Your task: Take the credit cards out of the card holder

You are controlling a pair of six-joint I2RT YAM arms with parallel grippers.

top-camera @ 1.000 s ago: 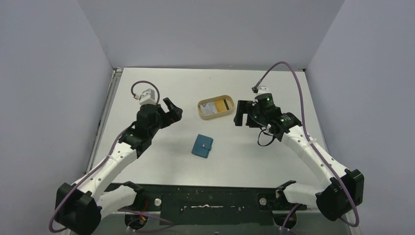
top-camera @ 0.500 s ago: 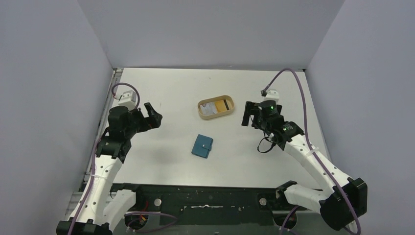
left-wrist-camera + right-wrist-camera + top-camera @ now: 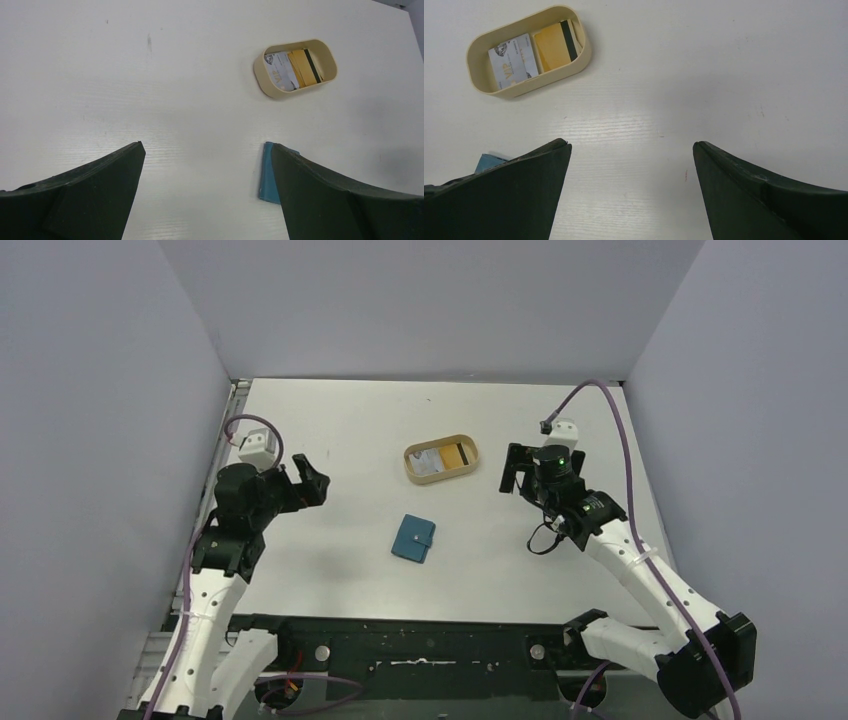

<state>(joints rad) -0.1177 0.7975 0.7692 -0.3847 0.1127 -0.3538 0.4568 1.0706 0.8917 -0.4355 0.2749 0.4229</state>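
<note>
Card holder: the teal card holder (image 3: 413, 538) lies folded shut and flat on the table (image 3: 340, 430), about midway between the left and right edges and nearer the near edge than the far one. Its snap tab sits on the side toward the right edge.
Credit cards: both lie flat inside the tan oval tray (image 3: 409, 469), out of the holder. The whitish card (image 3: 514, 57) and the gold-tan card (image 3: 551, 46) are side by side, and the gold-tan one carries a dark stripe along its outer end.
Tray: it stands just beyond the holder toward the far edge, apart from it.
Left arm (image 3: 225, 550): it reaches along the left edge. Its jaws are spread wide with nothing between them, well apart from holder and tray. In the left wrist view, one teal edge of the holder shows beside a finger (image 3: 340, 195).
Right arm (image 3: 620, 540): it reaches in from the right edge. Its jaws are spread wide and hold nothing, near the tray's right end but not touching it.
</note>
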